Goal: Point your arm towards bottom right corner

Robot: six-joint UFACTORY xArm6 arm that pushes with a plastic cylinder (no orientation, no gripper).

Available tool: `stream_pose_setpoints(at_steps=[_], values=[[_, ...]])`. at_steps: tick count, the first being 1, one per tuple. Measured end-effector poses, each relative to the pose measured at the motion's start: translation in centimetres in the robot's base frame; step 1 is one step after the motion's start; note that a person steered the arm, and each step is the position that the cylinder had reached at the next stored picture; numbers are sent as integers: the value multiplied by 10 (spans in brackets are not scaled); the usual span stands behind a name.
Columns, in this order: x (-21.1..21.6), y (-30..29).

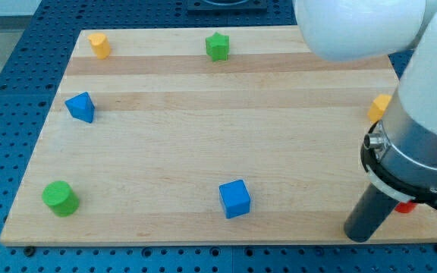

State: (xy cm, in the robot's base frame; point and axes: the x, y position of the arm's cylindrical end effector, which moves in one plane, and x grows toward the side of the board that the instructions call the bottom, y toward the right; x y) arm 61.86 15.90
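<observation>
As far as the single view shows, the task is essentially complete: my tip [359,236] rests on the worktop [203,152] close to the bottom right corner, just short of the bottom edge and somewhat in from the right-hand edge, which the arm's own body hides. What may be left, in my judgement, is at most a small slide further toward the view's right to sit squarely in the corner; the corner itself cannot be seen. No fingers are fitted to this rig, so there is no open or closed state to report; the rod ends plainly and holds nothing. A small red block [406,206] shows just beside the rod on its right, mostly hidden under the arm's collar, and whether the rod touches it cannot be told. An orange block [378,107] sits at the right edge above, partly covered by the arm. The blue cube [234,199] lies well apart to the tip's left near the bottom edge. Further out are the green cylinder [59,198] at the bottom left, the blue triangular block [80,107] at the left, the yellow cylinder [99,45] at the top left and the green star [217,46] at the top centre, all untouched.
</observation>
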Motion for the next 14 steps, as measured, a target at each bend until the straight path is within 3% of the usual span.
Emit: stream_pose_setpoints(at_steps=[14], values=[[0,69]])
